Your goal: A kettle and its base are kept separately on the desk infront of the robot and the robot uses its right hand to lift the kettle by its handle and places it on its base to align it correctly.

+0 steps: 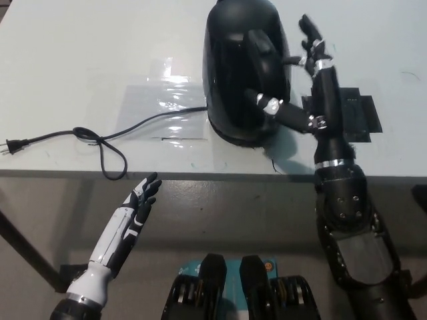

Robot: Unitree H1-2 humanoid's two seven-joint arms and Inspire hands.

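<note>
1. Glossy black plastic electric kettle: stands upright on the pale grey-white desk, its curved black handle facing the desk's near edge; the base beneath it cannot be made out.
2. Black right hand: just right of the kettle, fingers spread apart and holding nothing (one digit reaches toward the kettle's lower body).
3. Thin black power cord: trails left from the kettle, ending in a plug.
4. White left hand: rests below the desk's edge, left of the kettle, fingers loosely apart, empty.
</note>
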